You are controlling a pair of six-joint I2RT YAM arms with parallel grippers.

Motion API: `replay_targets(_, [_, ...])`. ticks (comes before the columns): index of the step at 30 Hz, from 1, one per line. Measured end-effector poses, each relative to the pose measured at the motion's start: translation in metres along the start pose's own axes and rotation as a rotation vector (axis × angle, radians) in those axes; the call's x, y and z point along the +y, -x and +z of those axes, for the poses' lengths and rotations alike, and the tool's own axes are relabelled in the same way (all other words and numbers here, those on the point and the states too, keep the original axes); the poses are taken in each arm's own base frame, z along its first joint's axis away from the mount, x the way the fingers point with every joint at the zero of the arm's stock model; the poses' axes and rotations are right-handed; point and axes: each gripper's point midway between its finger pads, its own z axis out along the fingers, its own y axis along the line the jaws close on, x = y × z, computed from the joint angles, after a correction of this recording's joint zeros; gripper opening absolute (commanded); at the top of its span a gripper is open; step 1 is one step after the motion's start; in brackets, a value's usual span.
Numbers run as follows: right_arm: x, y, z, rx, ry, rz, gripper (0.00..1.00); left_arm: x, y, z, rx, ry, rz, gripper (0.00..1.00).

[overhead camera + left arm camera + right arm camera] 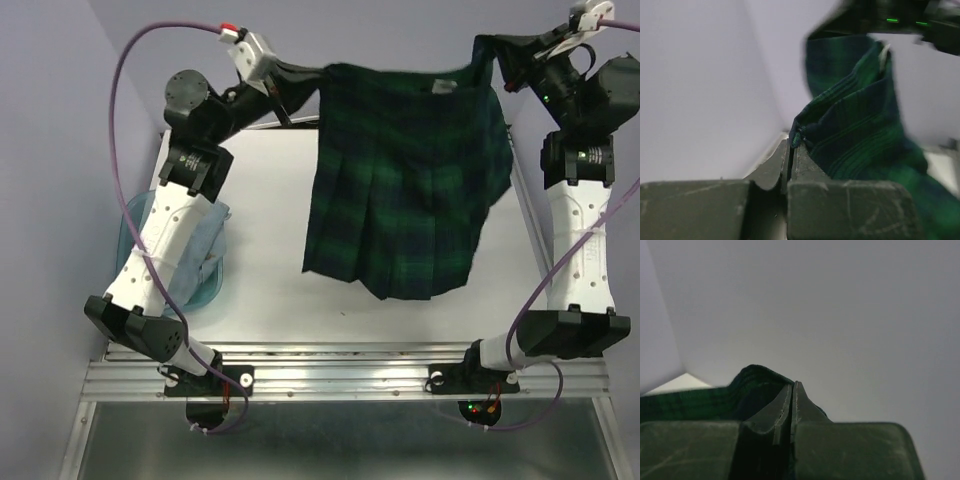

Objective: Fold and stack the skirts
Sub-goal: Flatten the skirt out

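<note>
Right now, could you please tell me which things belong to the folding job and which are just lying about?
Job:
tartan skirt, held up at both top corners
pale blue skirt, in the tub

Lying about:
blue plastic tub
table

White table (400,320) bearing a translucent blue tub (206,293) at its left edge, pale blue cloth (212,235) inside.

tartan skirt (405,180) aloft above table (265,290)

The left arm (165,235) hides much of the pale blue cloth (216,226) and the blue tub (205,295).
</note>
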Motion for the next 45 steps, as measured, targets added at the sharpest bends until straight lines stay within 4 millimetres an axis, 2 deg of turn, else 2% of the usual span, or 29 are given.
replay_targets(2, [-0.009, 0.023, 0.001, -0.051, -0.054, -0.031, 0.01, 0.036, 0.023, -0.012, -0.031, 0.176, 0.07, 0.0])
replay_targets(3, [-0.013, 0.028, 0.002, -0.065, -0.072, -0.04, 0.01, 0.044, 0.026, -0.016, -0.033, 0.211, 0.086, 0.0])
replay_targets(5, [-0.023, 0.019, 0.005, -0.054, -0.106, -0.047, 0.01, 0.062, 0.024, -0.024, -0.02, 0.29, 0.12, 0.0])
replay_targets(6, [-0.027, 0.011, 0.006, -0.04, -0.114, -0.044, 0.01, 0.069, 0.014, -0.027, 0.0, 0.313, 0.128, 0.0])
replay_targets(9, [-0.044, -0.046, 0.01, 0.076, -0.159, -0.029, 0.01, 0.075, -0.031, -0.032, 0.087, 0.328, 0.112, 0.0])
replay_targets(12, [-0.057, -0.097, 0.004, 0.191, -0.202, -0.014, 0.01, 0.074, -0.074, -0.038, 0.177, 0.325, 0.073, 0.0])
replay_targets(14, [-0.059, -0.123, -0.003, 0.258, -0.213, -0.007, 0.01, 0.072, -0.101, -0.045, 0.238, 0.321, 0.055, 0.0])
replay_targets(16, [-0.058, -0.139, -0.008, 0.301, -0.213, -0.007, 0.01, 0.069, -0.118, -0.05, 0.281, 0.319, 0.044, 0.0])
replay_targets(18, [-0.055, -0.142, -0.015, 0.325, -0.211, -0.024, 0.01, 0.063, -0.13, -0.059, 0.32, 0.317, 0.037, 0.0])
replay_targets(22, [-0.041, -0.13, -0.035, 0.327, -0.202, -0.087, 0.01, 0.046, -0.122, -0.077, 0.33, 0.313, 0.06, 0.0])
replay_targets(25, [-0.023, -0.102, -0.051, 0.285, -0.188, -0.159, 0.01, 0.026, -0.099, -0.091, 0.301, 0.302, 0.094, 0.0])
replay_targets(29, [-0.01, -0.067, -0.061, 0.219, -0.18, -0.225, 0.01, 0.003, -0.058, -0.099, 0.225, 0.277, 0.154, 0.0])
replay_targets(30, [-0.007, -0.06, -0.063, 0.205, -0.18, -0.236, 0.01, 0.0, -0.052, -0.101, 0.213, 0.272, 0.162, 0.0])
replay_targets(33, [-0.007, -0.056, -0.062, 0.196, -0.177, -0.255, 0.01, -0.003, -0.048, -0.1, 0.207, 0.261, 0.164, 0.0])
replay_targets(37, [-0.016, -0.077, -0.055, 0.24, -0.179, -0.251, 0.01, 0.003, -0.069, -0.096, 0.256, 0.253, 0.12, 0.0])
replay_targets(41, [-0.032, -0.119, -0.045, 0.321, -0.185, -0.224, 0.01, 0.017, -0.107, -0.09, 0.329, 0.243, 0.084, 0.0])
replay_targets(45, [-0.049, -0.165, -0.035, 0.4, -0.205, -0.184, 0.01, 0.043, -0.148, -0.077, 0.403, 0.233, 0.057, 0.0])
